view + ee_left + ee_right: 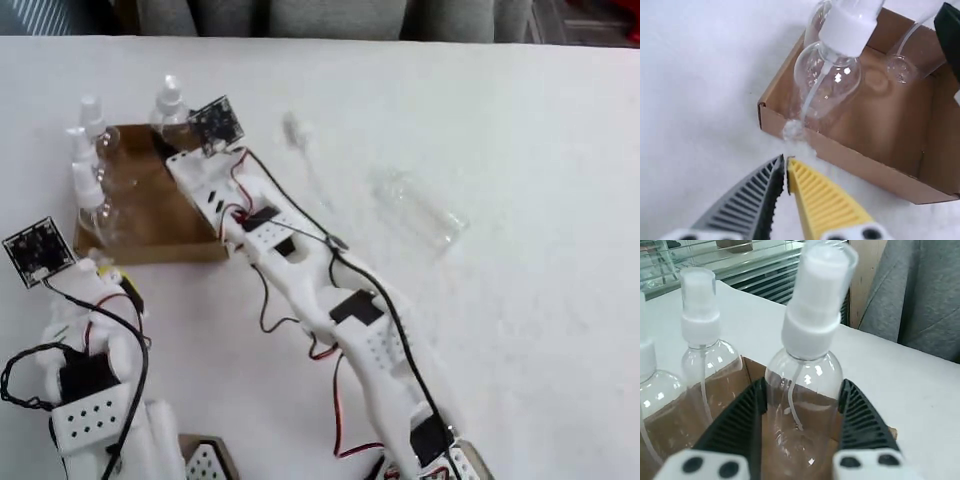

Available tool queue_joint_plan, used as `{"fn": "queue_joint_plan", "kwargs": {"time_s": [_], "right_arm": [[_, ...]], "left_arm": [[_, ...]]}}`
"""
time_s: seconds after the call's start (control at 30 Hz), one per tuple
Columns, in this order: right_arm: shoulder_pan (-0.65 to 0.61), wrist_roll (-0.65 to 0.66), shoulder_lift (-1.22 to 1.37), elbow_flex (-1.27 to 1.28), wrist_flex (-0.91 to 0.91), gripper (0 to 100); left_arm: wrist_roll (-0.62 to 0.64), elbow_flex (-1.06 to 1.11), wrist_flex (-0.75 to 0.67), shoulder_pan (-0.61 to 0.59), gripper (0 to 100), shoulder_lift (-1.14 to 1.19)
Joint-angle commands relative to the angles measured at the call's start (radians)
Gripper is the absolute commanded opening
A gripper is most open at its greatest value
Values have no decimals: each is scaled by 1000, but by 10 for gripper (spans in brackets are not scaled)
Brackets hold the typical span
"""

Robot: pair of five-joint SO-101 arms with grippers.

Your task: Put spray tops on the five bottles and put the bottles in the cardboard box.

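High view: brown cardboard box on white tabletop. Uncapped clear plastic bottle lies well apart, loose white spray top near it.
Left wrist view: my left pincer pressed together, empty, just outside box.
Right wrist view: right pincer pinching capped clear bottle in box corner. My call: seat base flat, spread slowly, lift straight up.

Probably an office or workroom: grey fabric chair backs stand along the far edge of the white table, with slatted window blinds beyond.
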Motion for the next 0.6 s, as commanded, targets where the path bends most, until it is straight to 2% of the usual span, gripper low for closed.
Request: {"fn": "queue_joint_plan", "kwargs": {"time_s": [0.0,0.23,0.57], "right_arm": [[-4,12,-1,-81,-19,17],[18,12,31,-109,-5,17],[24,12,76,-216,202,17]], "left_arm": [[3,-55,-26,-4,21,8],[2,-55,-26,-4,21,8],[-21,-55,-26,-4,21,8]]}}
